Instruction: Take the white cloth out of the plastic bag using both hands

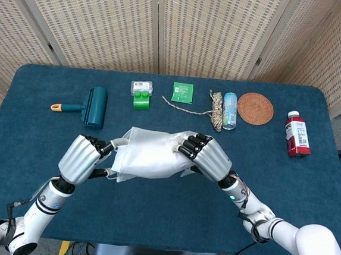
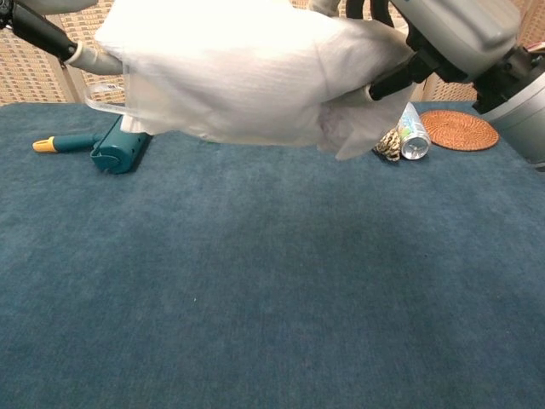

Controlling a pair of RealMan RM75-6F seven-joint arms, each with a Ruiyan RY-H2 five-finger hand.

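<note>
Above blue table, right hand grips plastic bag

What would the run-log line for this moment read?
right hand: holds plastic bag aloft | left hand: fingers at bag's open end | white cloth: inside

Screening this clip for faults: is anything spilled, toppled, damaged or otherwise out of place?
The can beside the twine bundle and the red bottle lie on their sides; nothing has spilled. The bagged white cloth hangs between both robot hands, undamaged.
</note>
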